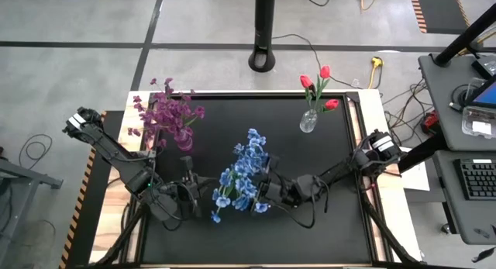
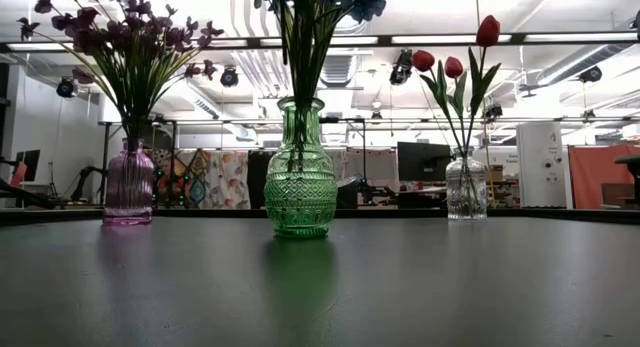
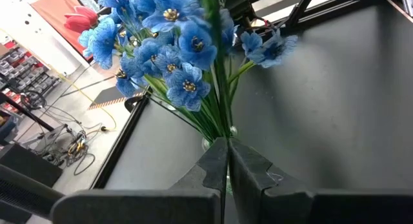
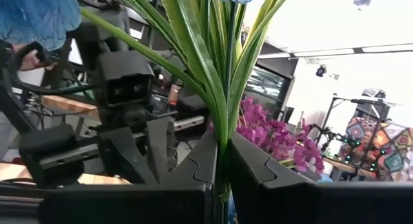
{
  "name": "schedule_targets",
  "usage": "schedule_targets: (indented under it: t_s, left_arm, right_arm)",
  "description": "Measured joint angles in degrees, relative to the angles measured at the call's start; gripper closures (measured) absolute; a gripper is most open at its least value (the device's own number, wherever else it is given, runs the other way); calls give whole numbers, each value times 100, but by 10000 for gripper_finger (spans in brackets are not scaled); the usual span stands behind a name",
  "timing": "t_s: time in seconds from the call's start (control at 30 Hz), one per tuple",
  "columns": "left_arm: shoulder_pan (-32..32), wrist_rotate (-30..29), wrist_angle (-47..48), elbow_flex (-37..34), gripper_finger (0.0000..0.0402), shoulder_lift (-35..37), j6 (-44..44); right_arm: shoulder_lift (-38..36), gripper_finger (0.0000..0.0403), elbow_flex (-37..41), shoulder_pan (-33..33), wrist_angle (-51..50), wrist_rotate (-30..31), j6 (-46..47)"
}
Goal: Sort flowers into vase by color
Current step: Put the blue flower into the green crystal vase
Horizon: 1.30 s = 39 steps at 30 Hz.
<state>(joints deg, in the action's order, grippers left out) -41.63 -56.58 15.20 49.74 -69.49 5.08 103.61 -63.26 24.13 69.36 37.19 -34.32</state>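
Note:
A bunch of blue flowers (image 1: pixel 246 174) stands with its stems in a green glass vase (image 2: pixel 300 177) at the table's middle. My left gripper (image 3: pixel 227 148) comes at the bunch from the table's left (image 1: pixel 205 193) and is shut on a stem. My right gripper (image 4: pixel 222 145) reaches in from the table's right (image 1: pixel 262 190) and is shut on green stems and leaves. Purple flowers (image 1: pixel 167 114) stand in a pink vase (image 2: pixel 128 187) at far left. Red tulips (image 1: pixel 319 84) stand in a clear vase (image 2: pixel 466 192) at far right. Neither gripper appears in the low view. My left gripper pinches one thin green stem (image 3: pixel 221 114) of the blue bunch between its two fingers, well above the vase mouth. The fingers come about level from the table's left and lie across the upright stem. My right gripper pinches a bundle of green stems and long leaves (image 4: pixel 224 114) of a separate blue flower between its fingers. It comes about level from the table's right, across the stems, which rise upright above the fingers.
The black table top (image 1: pixel 325 222) is bare at the near edge and near right. Beyond the far edge stands a dark pole base (image 1: pixel 263 60), with cables on the floor. A desk with a keyboard (image 1: pixel 477 180) lies off the table's right side.

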Motion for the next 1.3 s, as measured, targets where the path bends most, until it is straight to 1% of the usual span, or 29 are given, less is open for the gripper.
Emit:
schedule_targets:
  t_s: [0.37, 0.8, 0.97, 1.2, 1.3]
  left_arm:
    - [0, -1, 0, 0, 402, 2, 12]
    - [0, 0, -4, -2, 402, 4, 18]
    - [0, 0, -15, -2, 402, 4, 20]
    - [2, -2, -447, -2, 402, 4, -18]
    - [7, -2, -460, 11, 402, 4, -50]
  right_arm:
    - [0, 385, 132, -159, -7, -7, 133]
    - [0, 385, 250, -191, -26, 31, 1]
    - [0, 385, 333, -217, -28, 30, 158]
    - [0, 385, 433, -307, -28, 26, 350]
    - [0, 385, 454, -338, -28, 1, 379]
